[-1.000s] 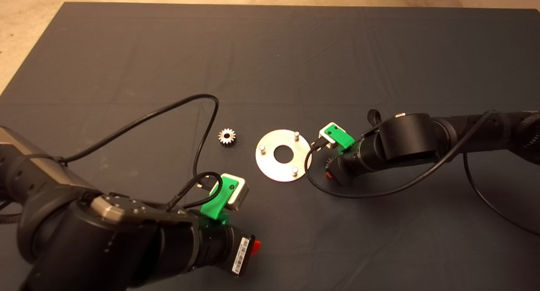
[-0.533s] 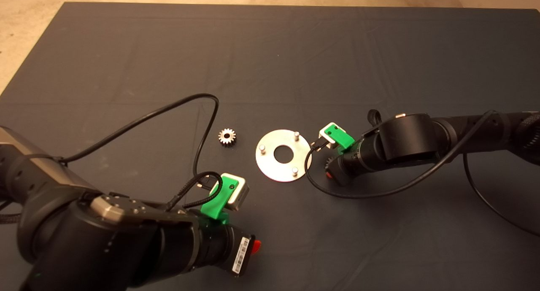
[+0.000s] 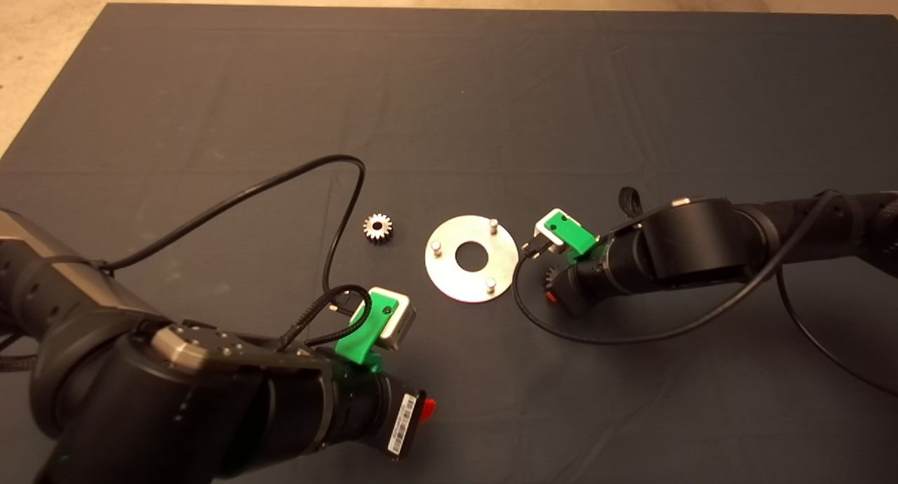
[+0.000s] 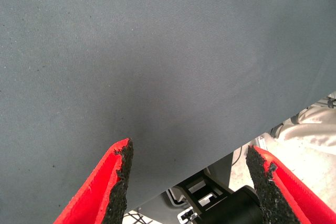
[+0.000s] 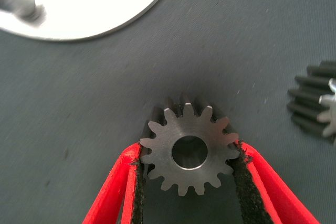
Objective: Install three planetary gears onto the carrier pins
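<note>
Right gripper (image 5: 188,182) fingers pinching gear (image 5: 188,153) | has edged right of carrier plate (image 3: 471,258) | left gripper (image 4: 189,182) fingers spread, lower left | pins bare

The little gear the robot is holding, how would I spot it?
Find the flat round silver plate mid-mat, then look just beside it at the right arm's black pincer. Its red fingers clamp a small dark steel toothed gear; the other gears lie loose on the mat.

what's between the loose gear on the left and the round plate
Only bare dark mat lies between the loose gear and the carrier plate, as the head view shows.
</note>
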Controlling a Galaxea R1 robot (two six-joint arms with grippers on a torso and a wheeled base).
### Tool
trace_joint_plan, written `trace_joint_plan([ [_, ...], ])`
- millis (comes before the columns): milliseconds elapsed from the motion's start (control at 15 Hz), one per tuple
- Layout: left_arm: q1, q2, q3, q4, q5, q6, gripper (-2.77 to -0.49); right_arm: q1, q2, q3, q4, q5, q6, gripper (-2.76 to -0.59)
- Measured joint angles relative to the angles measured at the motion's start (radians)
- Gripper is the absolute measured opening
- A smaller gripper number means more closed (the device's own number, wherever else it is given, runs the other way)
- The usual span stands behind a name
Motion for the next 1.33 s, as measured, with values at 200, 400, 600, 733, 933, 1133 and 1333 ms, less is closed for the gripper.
trace_joint_plan([
  [200, 0.000, 0.011, 0.000, 0.000, 0.000, 0.000, -1.77, 0.002, -0.024, 0.063, 0.000, -0.003, 0.016, -2.37],
  [400, 0.000, 0.015, 0.000, 0.001, 0.000, 0.000, -1.77, 0.034, -0.029, 0.117, 0.000, -0.003, 0.047, -2.37],
  [600, 0.000, 0.017, 0.000, 0.001, -0.001, 0.000, -1.77, 0.084, -0.021, 0.143, 0.004, -0.004, 0.065, -2.37],
  [733, 0.000, 0.019, 0.000, 0.001, -0.001, 0.000, -1.77, 0.095, 0.004, 0.145, 0.010, -0.009, 0.072, -2.37],
  [933, 0.000, 0.019, 0.000, 0.001, -0.001, 0.000, -1.77, 0.111, 0.064, 0.146, 0.021, -0.007, 0.075, -2.37],
  [1133, 0.000, 0.020, 0.000, 0.001, 0.000, 0.000, -1.77, 0.113, 0.121, 0.137, 0.035, -0.007, 0.076, -2.37],
  [1333, 0.000, 0.019, 0.000, 0.001, 0.000, 0.000, -1.77, 0.114, 0.183, 0.080, 0.039, -0.007, 0.076, -2.37],
])
